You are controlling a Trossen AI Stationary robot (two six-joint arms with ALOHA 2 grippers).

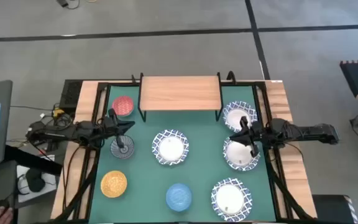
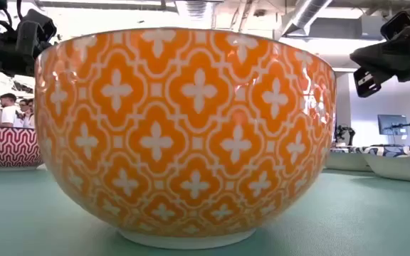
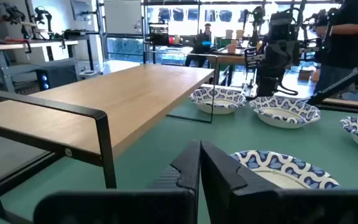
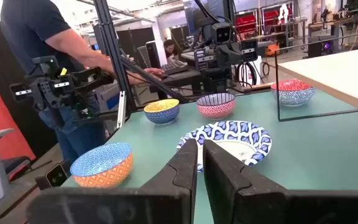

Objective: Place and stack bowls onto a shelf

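The left gripper (image 1: 124, 127) hangs over the table's left side with its fingers (image 3: 194, 168) pressed together on nothing. The grey-blue patterned bowl (image 1: 122, 148) sits just short of the fingertips, the red bowl (image 1: 123, 106) off to their far side, and the yellow-orange bowl (image 1: 114, 184) well toward the near edge. The shelf (image 1: 180, 92) stands empty at the far edge, so no bowl is placed yet.

To take the patterned bowl well, I judge the fingers must first spread, then drop so one goes inside the rim and one outside (a pinch on the wall, not a squeeze across the whole bowl).

Further right sit the light blue bowl (image 1: 178, 196) and a white lattice-rimmed bowl (image 1: 170, 147) at centre. The right gripper (image 1: 246, 129) hovers between two more white bowls (image 1: 241, 154), its fingers (image 4: 191, 163) also closed and empty.

I can read no brand, label or writing anywhere.
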